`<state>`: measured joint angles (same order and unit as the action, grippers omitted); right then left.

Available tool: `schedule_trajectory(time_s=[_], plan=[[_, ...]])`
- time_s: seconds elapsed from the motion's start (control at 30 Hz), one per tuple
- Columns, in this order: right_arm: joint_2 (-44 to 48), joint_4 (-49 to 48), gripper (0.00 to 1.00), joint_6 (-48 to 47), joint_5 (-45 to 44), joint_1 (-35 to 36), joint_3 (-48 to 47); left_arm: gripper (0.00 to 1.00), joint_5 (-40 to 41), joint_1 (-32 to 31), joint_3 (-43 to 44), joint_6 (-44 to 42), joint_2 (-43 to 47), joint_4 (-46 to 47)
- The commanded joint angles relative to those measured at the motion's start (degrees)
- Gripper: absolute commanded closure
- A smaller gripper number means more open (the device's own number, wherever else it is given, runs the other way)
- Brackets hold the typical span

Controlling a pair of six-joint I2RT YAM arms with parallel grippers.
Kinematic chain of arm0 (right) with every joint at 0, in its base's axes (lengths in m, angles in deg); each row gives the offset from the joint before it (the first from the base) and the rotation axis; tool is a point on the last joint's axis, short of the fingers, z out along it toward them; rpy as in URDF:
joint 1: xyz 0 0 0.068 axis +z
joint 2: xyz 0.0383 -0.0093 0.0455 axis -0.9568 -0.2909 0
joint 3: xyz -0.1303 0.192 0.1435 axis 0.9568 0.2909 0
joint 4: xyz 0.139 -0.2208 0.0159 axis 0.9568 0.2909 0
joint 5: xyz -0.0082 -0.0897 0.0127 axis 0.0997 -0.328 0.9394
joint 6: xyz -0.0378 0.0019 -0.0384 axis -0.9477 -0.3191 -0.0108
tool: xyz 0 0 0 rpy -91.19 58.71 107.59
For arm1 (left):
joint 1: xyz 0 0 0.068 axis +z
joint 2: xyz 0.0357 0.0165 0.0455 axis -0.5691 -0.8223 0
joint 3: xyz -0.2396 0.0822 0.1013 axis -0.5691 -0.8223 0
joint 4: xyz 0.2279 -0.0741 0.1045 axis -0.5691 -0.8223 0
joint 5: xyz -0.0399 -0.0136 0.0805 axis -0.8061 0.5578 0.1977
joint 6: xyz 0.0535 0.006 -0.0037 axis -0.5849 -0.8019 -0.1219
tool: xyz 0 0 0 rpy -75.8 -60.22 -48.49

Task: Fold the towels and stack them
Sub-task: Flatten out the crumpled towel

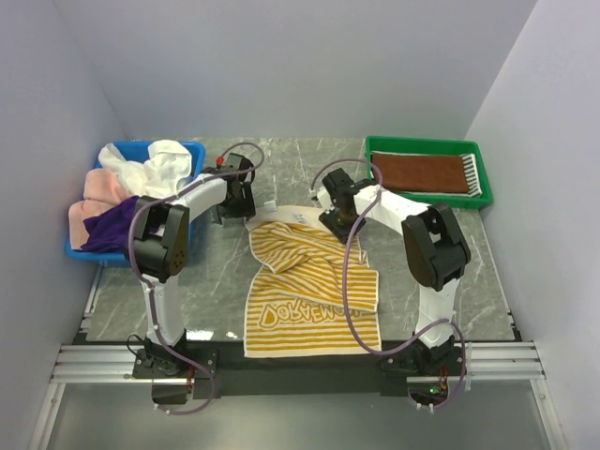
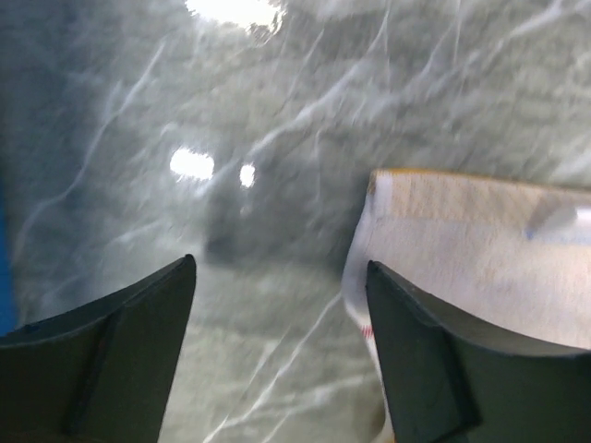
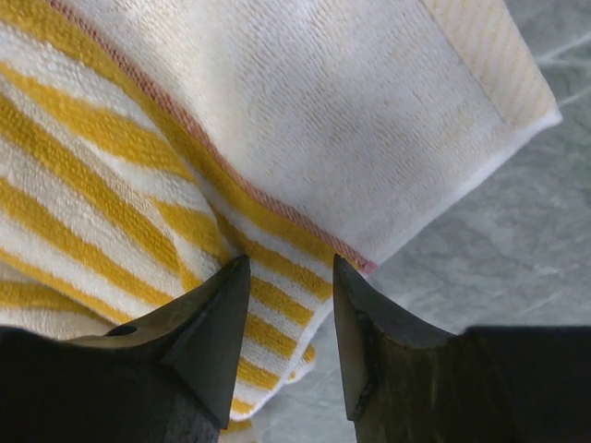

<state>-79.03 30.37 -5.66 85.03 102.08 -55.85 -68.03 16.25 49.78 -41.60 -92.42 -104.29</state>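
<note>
Yellow-striped towel (image 1: 309,300) lies in the middle of the table (image 1: 216,291) in the overhead view. Its lettering faces up at the near end, and its far half is rumpled and partly turned over itself rather than squared into a fold. The left end effector (image 1: 228,208) hovers just off the cloth's far-left corner, and the right end effector (image 1: 336,220) sits over the far edge. In the green tray (image 1: 422,141) on the right, a brown towel (image 1: 417,173) lies flat and folded with a grey-white striped edge (image 1: 472,174) showing at its end, so a stack looks begun. The blue bin (image 1: 131,144) on the left holds a loose heap of towels (image 1: 150,169), white, pink and purple, none folded.

From the left wrist, the fingers (image 2: 120,369) stand well apart with only bare marble between them. The towel's pale corner (image 2: 462,240) lies just beside one finger and is not gripped.

From the right wrist, the fingers (image 3: 212,341) stand partway apart, tips down at a doubled edge of the striped cloth (image 3: 138,185). Cloth shows in the gap, but it is not pinched and merely lies beneath.

By my reading the job is well short of half done. The tray holds one towel, perhaps two, the striped one is mid-fold, and the whole bin remains to be folded.
</note>
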Motion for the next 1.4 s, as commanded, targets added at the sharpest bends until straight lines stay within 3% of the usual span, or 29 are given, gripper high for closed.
schedule_trajectory(time_s=[0.0,0.07,0.17,0.27,0.43,0.63,1.37], plan=[[5.87,0.34,0.48,-1.1,2.97,-2.18,-3.54,0.18,-0.94,0.07,1.59,-2.39,7.21,-3.06],[5.53,-0.8,0.46,-2.07,2.89,-3.68,-5.3,0.13,-1.99,0.07,1.07,-3.97,8.8,-2.71],[2.81,-1.42,0.32,-3.13,2.98,-5.96,-8.9,0.03,-3.75,0.15,-2.08,-6.08,12.58,-1.57],[-0.18,-1.43,0.3,-4.27,5.53,-7.89,-12.14,0.01,-5.42,0.16,-5.77,-7.84,16.62,0.45],[-5.89,0.15,0.38,-6.82,7.99,-9.22,-18.12,0.01,-5.43,0.24,-10.79,-10.13,22.42,4.58],[-9.24,1.65,0.48,-6.91,9.75,-10.18,-19.72,0.01,-4.11,0.16,-12.03,-10.74,21.82,5.55],[-13.8,-0.72,0.5,-5.59,6.85,-10.54,-20.16,0.01,-5.86,0.16,-11.42,-10.66,20.85,5.47]])
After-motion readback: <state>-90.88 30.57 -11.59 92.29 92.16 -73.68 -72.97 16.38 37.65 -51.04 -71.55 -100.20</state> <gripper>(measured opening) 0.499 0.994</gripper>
